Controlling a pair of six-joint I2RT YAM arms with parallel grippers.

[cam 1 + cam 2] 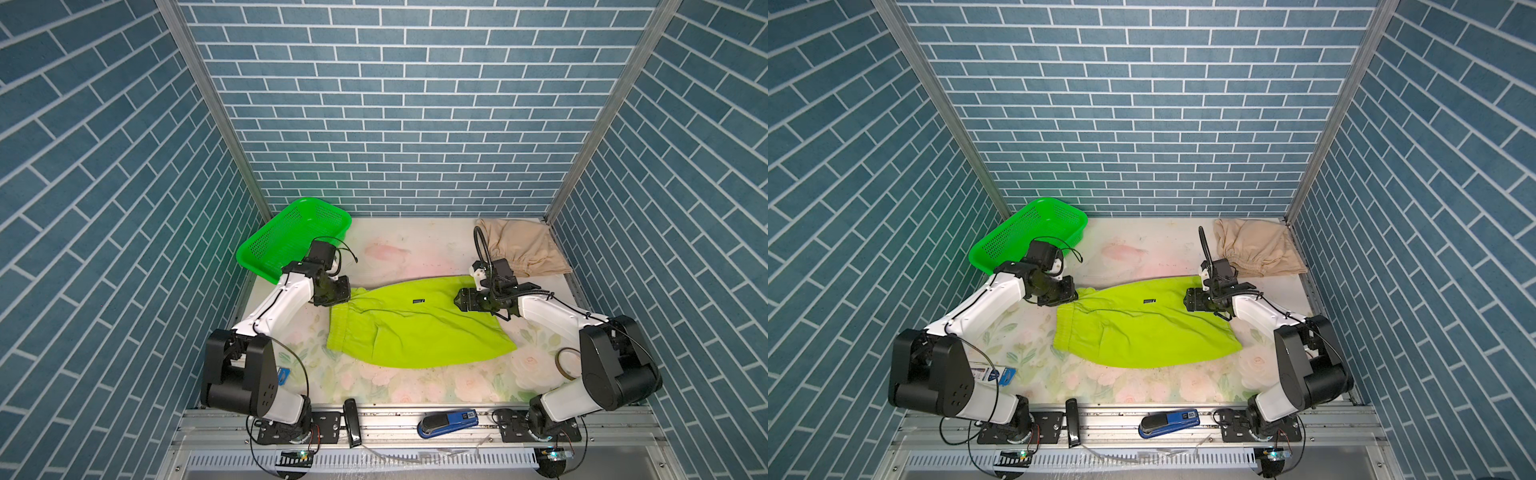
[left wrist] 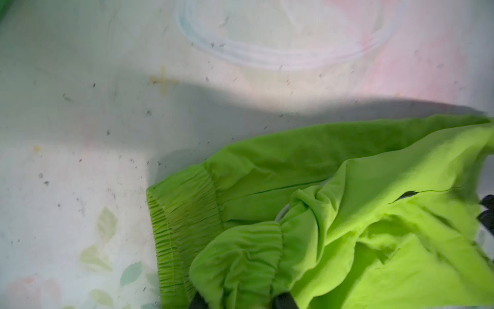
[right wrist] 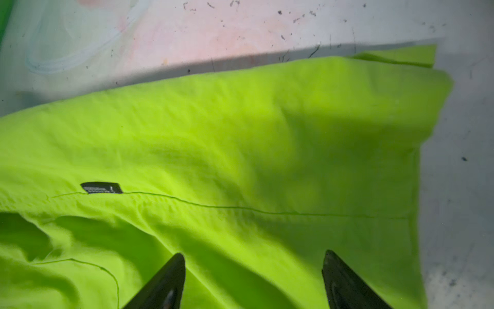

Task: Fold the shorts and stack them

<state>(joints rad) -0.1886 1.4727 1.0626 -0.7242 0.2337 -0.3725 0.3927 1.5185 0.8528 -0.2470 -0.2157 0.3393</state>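
Lime green shorts [image 1: 419, 328] lie at centre, beige shorts [image 1: 523, 249] at one o'clock — left gripper [image 2: 240, 303] is letting go of the waistband [image 2: 184, 214], right gripper [image 3: 254, 256] hangs spread; close it on the hem

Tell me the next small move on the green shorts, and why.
Probably lower the right gripper and close it on the lime shorts: its jaws stand open over the cloth, while the left gripper is letting go of the bunched waistband.
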